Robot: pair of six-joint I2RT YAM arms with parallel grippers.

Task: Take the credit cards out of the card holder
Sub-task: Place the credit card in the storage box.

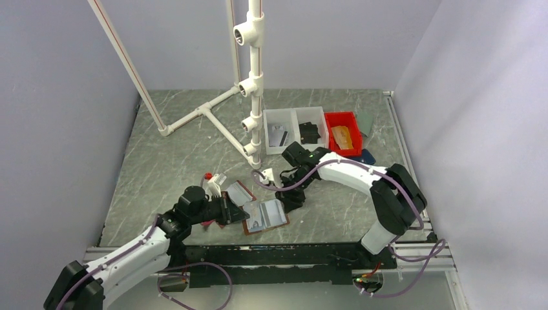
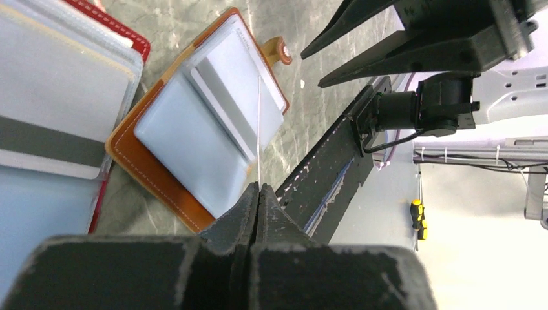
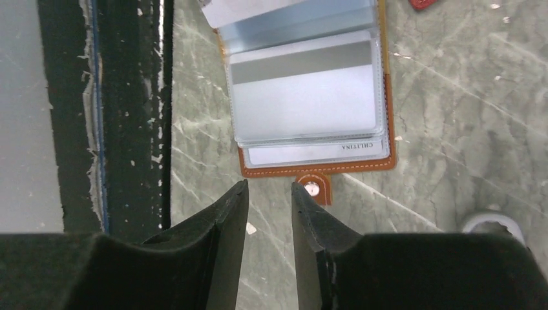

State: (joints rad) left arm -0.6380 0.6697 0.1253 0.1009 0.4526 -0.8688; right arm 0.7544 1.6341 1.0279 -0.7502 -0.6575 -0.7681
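The brown card holder (image 1: 265, 216) (image 2: 194, 123) (image 3: 310, 97) lies open near the table's front edge. Cards show in its clear sleeves (image 3: 304, 103). My left gripper (image 1: 229, 210) (image 2: 258, 187) hovers at the holder's left end, its jaws shut on a credit card (image 2: 259, 129) that I see edge-on as a thin white line. My right gripper (image 1: 292, 199) (image 3: 268, 187) is at the holder's right end, partly open with nothing between its fingers. Its tips stop just short of the snap tab (image 3: 312, 188).
A red-edged holder with grey cards (image 2: 58, 97) lies by the left gripper. A white pipe frame (image 1: 255, 84), two white bins (image 1: 294, 129) and a red bin (image 1: 342, 132) stand at the back. A black rail (image 1: 284, 255) runs along the near edge.
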